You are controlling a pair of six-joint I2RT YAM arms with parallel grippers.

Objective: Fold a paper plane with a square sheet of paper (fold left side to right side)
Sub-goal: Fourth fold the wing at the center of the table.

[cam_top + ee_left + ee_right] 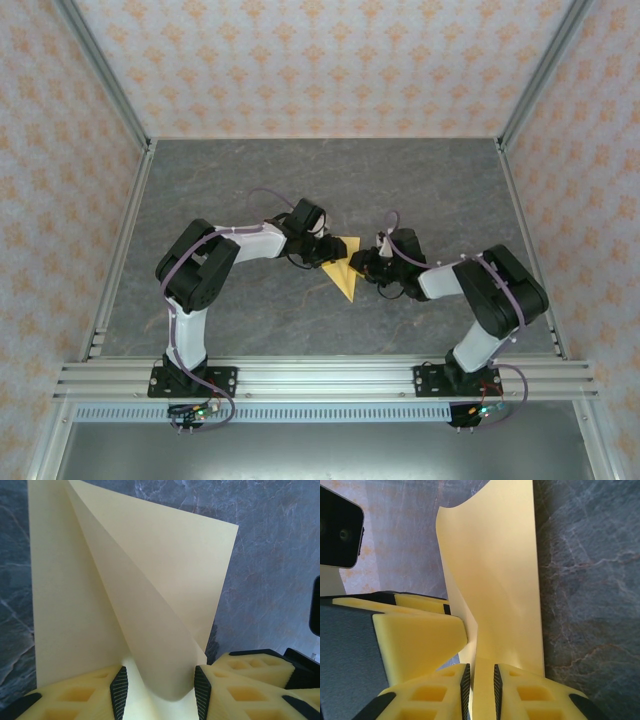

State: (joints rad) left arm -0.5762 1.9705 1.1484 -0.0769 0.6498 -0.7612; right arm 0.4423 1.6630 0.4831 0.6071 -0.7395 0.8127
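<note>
Both pincers are on the square sheet of paper [343,272], mid-bench [250,180], and the paper sits right between the two tips. The left pincer [320,248] is at its left edge and the right pincer [362,267] at its right edge, tips near each other. In the left wrist view the left pincer [160,694] is about half spread. A curled flap of the square sheet of paper [150,580] bulges between the pads [119,692], touching only the right one, so it is not yet held. The rest fans out ahead of the tips, creased to a point and partly lifted off the grey bench. In the right wrist view the right pincer [480,690] is narrow, closing on a thin strip of the paper [495,570], which rises ahead of the tips. The left pincer's foam finger [420,635] is just to its left, right beside the paper.
</note>
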